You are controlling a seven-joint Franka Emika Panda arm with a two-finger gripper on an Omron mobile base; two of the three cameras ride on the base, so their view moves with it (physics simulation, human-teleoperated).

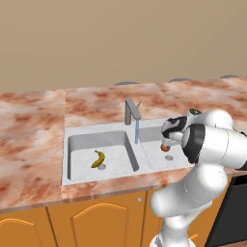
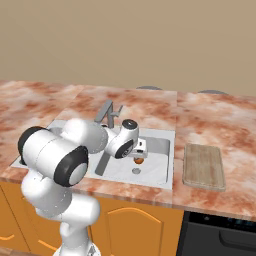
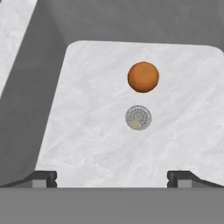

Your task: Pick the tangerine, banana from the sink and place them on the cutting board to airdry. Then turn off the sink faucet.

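Wall: plain beige (image 1: pixel 120 38), spanning the 12 o'clock half of both base views.
Counter: reddish-brown marbled stone (image 1: pixel 29 140), running from 9 to 3 o'clock.
Cabinets: orange wooden doors (image 1: pixel 96 219) at 6 o'clock below the counter, arched panels.
Appliance: dark front (image 2: pixel 220 235) at 5 o'clock in the right base view.
Light: even, soft.

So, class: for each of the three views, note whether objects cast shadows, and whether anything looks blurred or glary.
Left base view: banana sharp, only a faint shadow beside it. Right base view: cutting board evenly lit, no glare. Hand view: tangerine crisp, no clear shadow on the sink floor.
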